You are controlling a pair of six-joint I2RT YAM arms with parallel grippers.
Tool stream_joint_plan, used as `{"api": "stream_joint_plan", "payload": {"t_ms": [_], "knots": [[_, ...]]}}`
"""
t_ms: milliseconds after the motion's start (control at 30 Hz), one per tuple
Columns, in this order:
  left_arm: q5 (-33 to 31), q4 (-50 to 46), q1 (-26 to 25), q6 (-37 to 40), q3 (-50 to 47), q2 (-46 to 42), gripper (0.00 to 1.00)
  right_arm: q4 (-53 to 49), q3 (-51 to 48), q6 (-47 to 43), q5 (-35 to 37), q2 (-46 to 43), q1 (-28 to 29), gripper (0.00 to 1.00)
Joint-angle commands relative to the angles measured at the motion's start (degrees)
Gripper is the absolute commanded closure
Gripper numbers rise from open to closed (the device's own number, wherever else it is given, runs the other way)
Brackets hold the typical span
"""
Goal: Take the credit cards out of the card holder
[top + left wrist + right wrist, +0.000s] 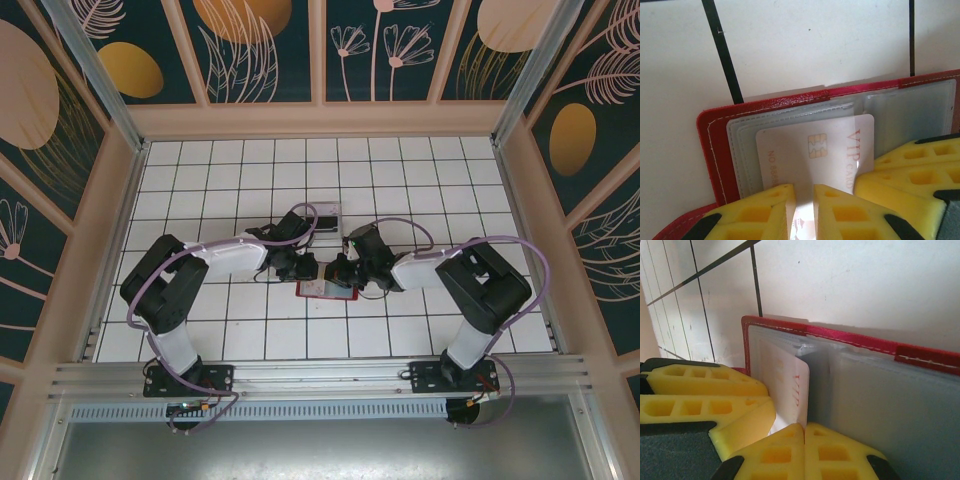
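At table centre the red card holder (326, 291) lies open. The left gripper (803, 210), at its 9 o'clock, is part open over a pale VIP card (815, 150); the right gripper (804, 447), at 3 o'clock, has jaws pressed together on the wallet.

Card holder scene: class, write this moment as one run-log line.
card holder: open on tiled table | left hand: part open over pale VIP card, partly out of sleeve | right hand: shut, pressing on holder

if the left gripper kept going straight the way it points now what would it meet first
Probably the pale chip card already between the left gripper fingers, then the grey see-through sleeves of the red folding card holder; depth is unclear.
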Motion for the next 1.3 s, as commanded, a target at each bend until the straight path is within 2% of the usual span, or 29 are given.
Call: {"api": "stream_joint_plan", "payload": {"t_ms": [0,700,1000,1267], "knots": [[-4.3,-5.0,0.0,1.4,-0.5,1.9,0.79,-5.6,0.3,-1.6,3.0,-2.3,0.0,0.96],[-6.1,-6.8,0.1,2.0,-0.4,2.8,0.79,-9.1,0.3,-2.4,5.1,-3.8,-0.3,0.97],[-6.8,-7.5,0.0,2.2,-0.2,3.1,0.8,-10.3,0.2,-2.5,6.2,-4.3,-0.4,0.92],[-7.1,-7.7,0.0,2.2,0.1,2.8,0.8,-9.2,-0.5,-2.3,6.3,-4.4,-0.4,0.94]]}}
